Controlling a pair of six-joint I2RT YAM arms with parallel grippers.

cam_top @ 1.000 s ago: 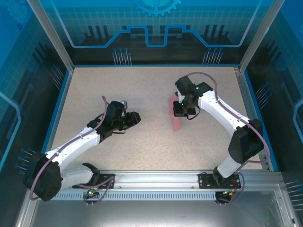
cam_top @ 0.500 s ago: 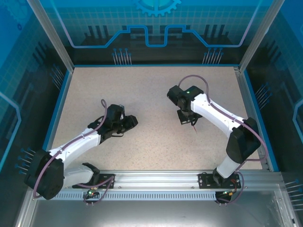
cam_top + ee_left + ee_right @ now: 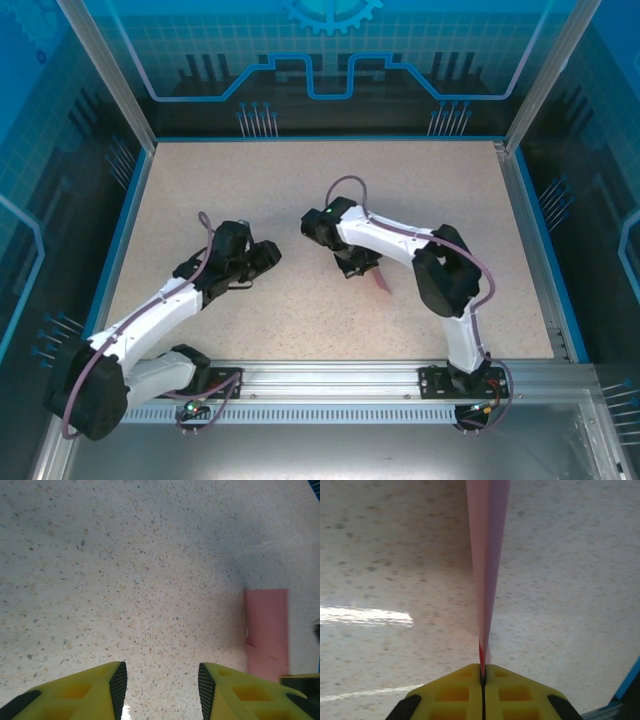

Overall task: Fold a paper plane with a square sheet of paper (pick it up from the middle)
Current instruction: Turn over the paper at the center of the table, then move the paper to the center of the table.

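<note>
Your right gripper [image 3: 483,667] is pinched tight on the pink paper [image 3: 487,555]. In the right wrist view the two yellow pads meet with no gap at 6 o'clock and the paper rises from between them toward 12 o'clock. You see it there nearly edge-on, two thin layers closing to a sliver at the pads, and the top edge of the frame cuts it off. Its outline and any creases cannot be made out from that angle.

In the top view the right gripper [image 3: 358,265] sits near the middle of the table [image 3: 250,190]. A small pink tip of the paper [image 3: 381,283] pokes out toward 4 o'clock, and the wrist covers the rest. You cannot tell from above whether that tip touches the table.

Your left gripper [image 3: 162,680] stands partly open with nothing in it, bare speckled tabletop showing between its fingers. In the top view the left gripper [image 3: 265,255] lies at 9 o'clock from the right one, well apart. From the left wrist the paper [image 3: 266,630] appears at 4 o'clock as a blurred upright strip. One slanted fold line shows low on it, and its bottom end is hidden behind the finger.
</note>
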